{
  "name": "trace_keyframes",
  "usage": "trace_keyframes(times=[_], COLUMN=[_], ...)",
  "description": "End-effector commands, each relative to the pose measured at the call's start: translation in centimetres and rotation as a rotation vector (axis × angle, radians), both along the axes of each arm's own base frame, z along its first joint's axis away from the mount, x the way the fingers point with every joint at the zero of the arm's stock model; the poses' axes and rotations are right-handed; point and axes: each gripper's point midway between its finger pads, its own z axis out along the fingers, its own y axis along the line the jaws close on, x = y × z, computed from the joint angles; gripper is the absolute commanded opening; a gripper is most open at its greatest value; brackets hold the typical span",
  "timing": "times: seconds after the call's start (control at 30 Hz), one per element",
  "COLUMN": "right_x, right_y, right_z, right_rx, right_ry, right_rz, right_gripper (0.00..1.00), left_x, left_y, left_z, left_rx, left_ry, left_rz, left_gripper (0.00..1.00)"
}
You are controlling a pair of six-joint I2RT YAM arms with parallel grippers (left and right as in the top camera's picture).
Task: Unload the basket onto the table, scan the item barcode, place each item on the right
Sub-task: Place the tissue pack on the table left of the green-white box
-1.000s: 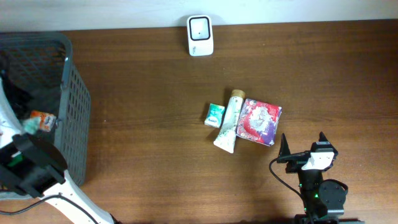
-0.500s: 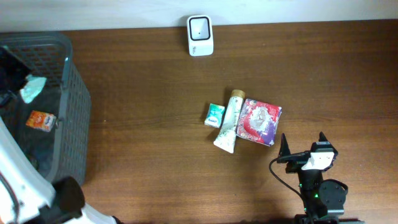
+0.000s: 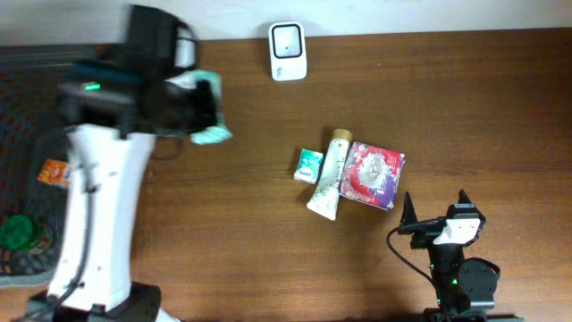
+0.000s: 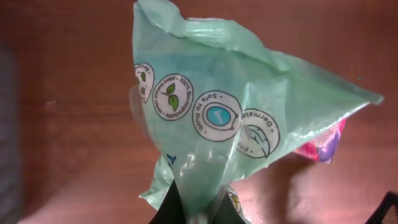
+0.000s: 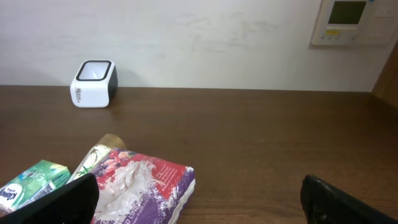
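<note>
One green pouch (image 4: pixel 230 118) clamped in left gripper (image 3: pixel 204 107) | step: haul over table | next: put it down on table, barcode unseen here | right gripper (image 3: pixel 435 206) agape, idle

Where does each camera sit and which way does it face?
Overhead: above the table, looking straight down; shows left gripper holding the green pouch, right gripper open.
Left wrist: looks past its shut fingers at the pouch.
Right wrist: low, faces the back wall; its fingertips frame the view.
Shared: right wrist and overhead both show the scanner and red-purple packet.
</note>
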Motion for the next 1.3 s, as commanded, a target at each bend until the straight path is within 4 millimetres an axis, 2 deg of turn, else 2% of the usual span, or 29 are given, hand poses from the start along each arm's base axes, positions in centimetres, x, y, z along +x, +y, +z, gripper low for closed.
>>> trace_keyframes(times=[0.0,0.07,0.17,0.2,0.27,0.4,0.63,0.73,0.8,0.83,0.9,0.93,1.0,1.13,1.17,1.2,1.27], right_x=[0.0,0.0,0.0,0.0,0.0,0.0,0.0,0.0,0.0,0.0,0.0,0.0,0.0,0.0,0.0,0.0,0.0], right_y=[-0.2,-0.2,-0.2,-0.2,-0.2,-0.2,-0.2,-0.2,-0.2,-0.2,-0.2,-0.2,-0.2,-0.2,-0.2,-0.2,-0.2], right_z=[-0.3,-0.3,-0.3,-0.3,-0.3,-0.3,-0.3,-0.3,-0.3,-0.3,-0.3,-0.3,-0.3,-0.3,-0.3,-0.3,-0.3], right_rx=[-0.002,-0.002,-0.002,-0.002,-0.002,-0.002,-0.002,-0.002,-0.002,-0.002,-0.002,-0.002,-0.002,-0.002,-0.002,-0.002,-0.002], right_ry=[0.004,0.004,0.004,0.004,0.004,0.004,0.004,0.004,0.004,0.004,0.004,0.004,0.004,0.004,0.004,0.004,0.004], right_rz=[-0.009,-0.008,-0.008,-0.008,-0.009,-0.009,-0.009,-0.008,-0.008,-0.009,-0.009,-0.009,-0.009,-0.008,-0.008,-0.008,-0.009], right_gripper=[0.99,0.99,0.98,0.98,0.99,0.99,0.99,0.98,0.99,0.99,0.99,0.99,0.99,0.99,0.99,0.99,0.98], left_x=[-0.2,0.4,1.2,1.3,1.8,2.4,2.0,1.9,1.4,1.3,1.2,1.5,1.9,3.2,3.9,4.2,4.4], left_y=[-4.0,-6.2,-8.4,-8.6,-7.9,-6.7,-8.3,-9.7,-10.7,-11.0,-11.3,-11.5,-11.4,-11.2,-10.7,-10.2,-7.7], left_z=[-3.8,-6.4,-10.1,-10.8,-13.8,-17.9,-23.0,-24.9,-25.6,-25.8,-25.8,-25.5,-24.7,-19.9,-17.0,-15.5,-10.9], left_rx=[0.012,0.008,0.0,-0.002,0.033,0.114,0.152,0.158,0.156,0.158,0.155,0.151,0.149,0.135,0.135,0.144,0.205], left_ry=[0.036,0.026,0.005,0.006,0.02,0.021,0.094,0.109,0.119,0.122,0.114,0.106,0.096,0.073,0.045,0.029,-0.023], left_rz=[-0.107,-0.151,-0.192,-0.181,-0.075,-0.04,-0.082,-0.103,-0.122,-0.128,-0.137,-0.136,-0.139,-0.118,-0.099,-0.085,-0.032], left_gripper=[0.0,0.0,0.0,0.0,0.0,0.0,0.0,0.08,0.24,0.28,0.57,0.67,0.68,0.7,0.7,0.68,0.66])
